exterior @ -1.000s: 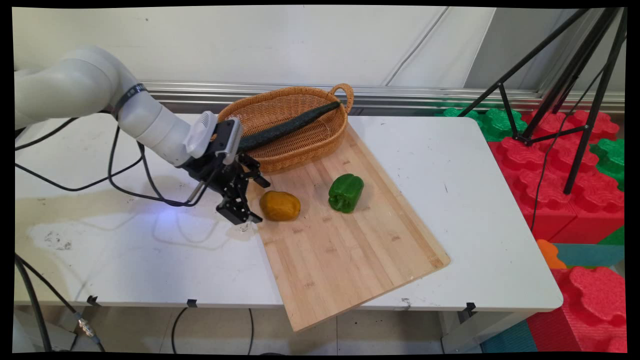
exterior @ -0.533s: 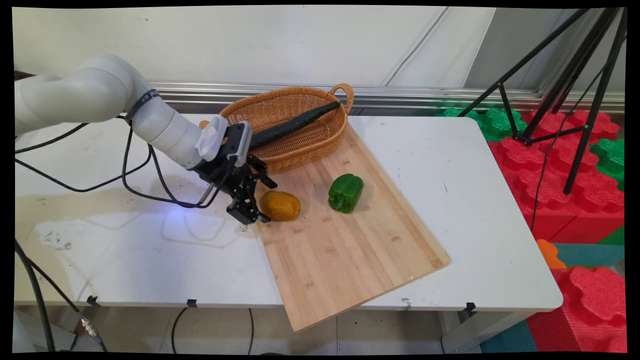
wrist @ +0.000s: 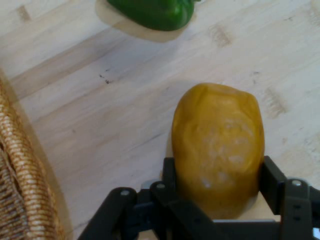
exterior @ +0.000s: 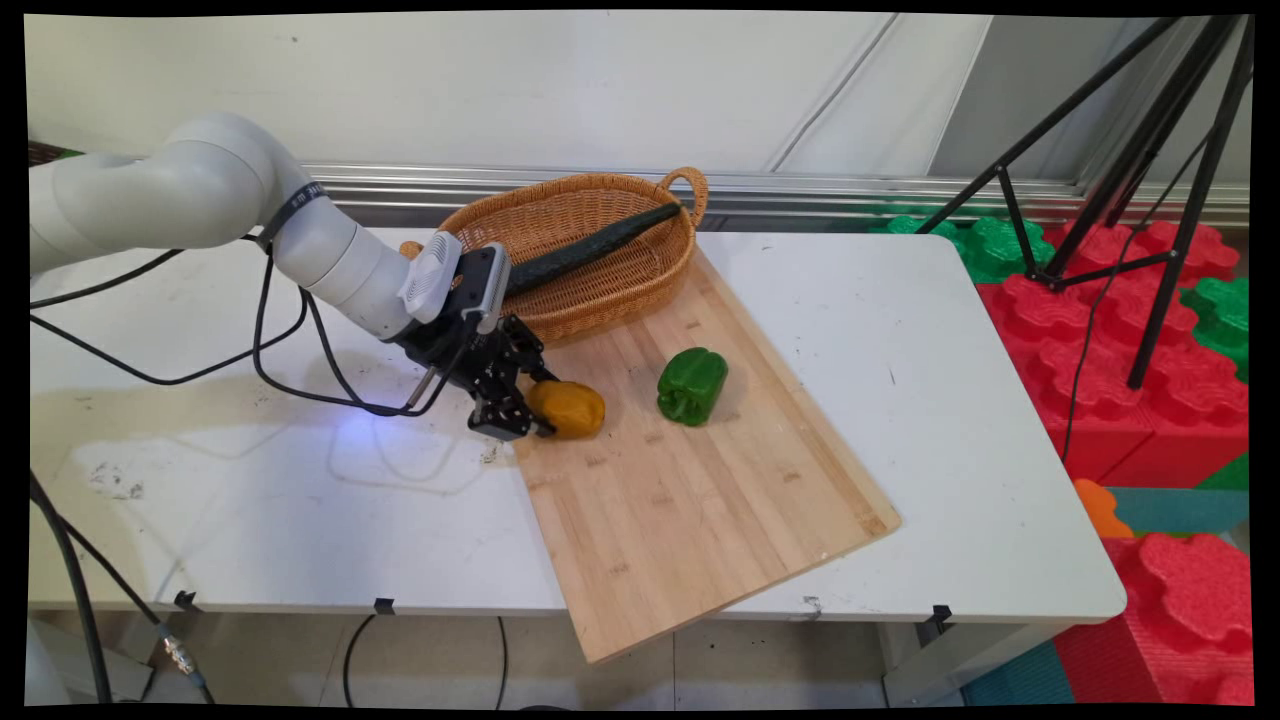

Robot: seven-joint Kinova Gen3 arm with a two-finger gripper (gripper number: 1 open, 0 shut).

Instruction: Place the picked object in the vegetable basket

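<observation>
A yellow-brown potato (exterior: 570, 408) lies on the wooden cutting board (exterior: 680, 500) near its left edge. My gripper (exterior: 520, 405) comes at it from the left and is shut on it. In the hand view the potato (wrist: 218, 147) fills the space between the two black fingers (wrist: 169, 172), which press against both of its sides. It still rests on the board. A green bell pepper (exterior: 691, 384) lies on the board to the right of the potato and shows at the top of the hand view as well, pepper (wrist: 152, 12).
A wicker basket (exterior: 600, 290) with a long dark cucumber (exterior: 590, 245) in it stands behind the board, just behind my hand. Black cables hang from the arm over the table's left part. A black tripod (exterior: 1140, 180) and coloured foam blocks stand off the table's right end.
The gripper has moved right from the table onto the board's edge and closed round the potato, which shifted slightly to the right.
</observation>
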